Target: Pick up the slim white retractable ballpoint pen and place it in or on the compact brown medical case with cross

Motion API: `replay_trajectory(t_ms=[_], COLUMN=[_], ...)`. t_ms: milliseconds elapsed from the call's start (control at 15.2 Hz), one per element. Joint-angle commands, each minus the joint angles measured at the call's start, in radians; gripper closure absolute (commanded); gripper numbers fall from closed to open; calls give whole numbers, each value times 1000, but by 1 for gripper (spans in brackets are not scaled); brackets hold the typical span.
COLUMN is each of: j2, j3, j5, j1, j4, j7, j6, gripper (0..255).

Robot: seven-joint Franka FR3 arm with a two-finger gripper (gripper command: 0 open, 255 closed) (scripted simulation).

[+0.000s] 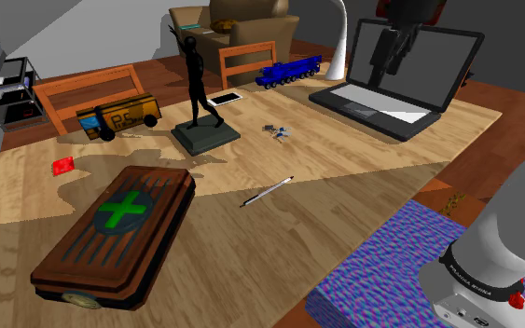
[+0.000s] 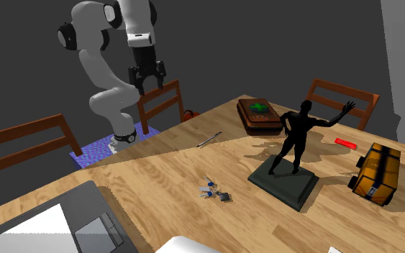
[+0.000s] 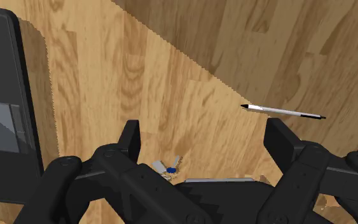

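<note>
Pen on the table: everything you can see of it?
The pen is slim, with a light grey-white barrel, a dark pointed tip and a dark end. It lies flat and alone on the wooden table, nothing touching it, between the brown cross-marked case and the laptop. The open claw hangs above, not holding it.

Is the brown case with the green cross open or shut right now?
Shut. The brown case lies flat with its lid down against the base, its green cross facing up; no gap shows.
</note>
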Motion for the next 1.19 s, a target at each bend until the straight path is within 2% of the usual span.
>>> replay_trajectory(t_ms=[0, 594, 1122], j2=[0, 169, 334], j3=[0, 30, 68], j5=[0, -70, -145], j1=[0, 153, 268], j4=[0, -108, -189], j7=[0, -308, -551], j6=[0, 312, 591], gripper=[0, 0, 0])
